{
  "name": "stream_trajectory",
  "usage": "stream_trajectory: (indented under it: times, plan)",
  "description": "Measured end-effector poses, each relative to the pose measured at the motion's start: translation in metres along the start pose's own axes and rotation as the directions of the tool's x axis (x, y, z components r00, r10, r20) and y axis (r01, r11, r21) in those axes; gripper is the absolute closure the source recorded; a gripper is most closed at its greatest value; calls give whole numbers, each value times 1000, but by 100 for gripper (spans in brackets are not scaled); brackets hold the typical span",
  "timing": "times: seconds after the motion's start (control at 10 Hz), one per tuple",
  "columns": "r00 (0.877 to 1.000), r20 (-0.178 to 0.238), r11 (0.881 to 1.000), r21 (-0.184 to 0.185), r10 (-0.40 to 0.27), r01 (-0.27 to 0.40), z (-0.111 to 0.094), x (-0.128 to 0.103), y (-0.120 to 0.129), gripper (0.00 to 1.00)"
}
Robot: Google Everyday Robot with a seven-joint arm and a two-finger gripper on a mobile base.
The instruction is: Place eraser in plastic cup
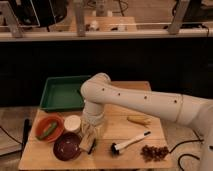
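My gripper (90, 136) hangs from the white arm over the front left of the wooden table (120, 131). It is shut on the eraser (87, 144), a pale tan block with a dark underside, which sits tilted at the fingertips just right of the dark purple bowl (66, 146). The lime-green plastic cup is hidden behind the gripper and the eraser.
A white round container (72, 122) and an orange bowl holding a green item (48, 129) stand to the left. A green tray (62, 92) is at the back left. A white-handled black brush (129, 142), a yellow item (139, 120) and a dark reddish cluster (154, 151) lie to the right.
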Motion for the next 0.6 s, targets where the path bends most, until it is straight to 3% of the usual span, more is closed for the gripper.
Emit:
stream_trajectory:
  times: [0.6]
  plan:
    - [999,19,999,-20,-31,31,16,4,-5,99]
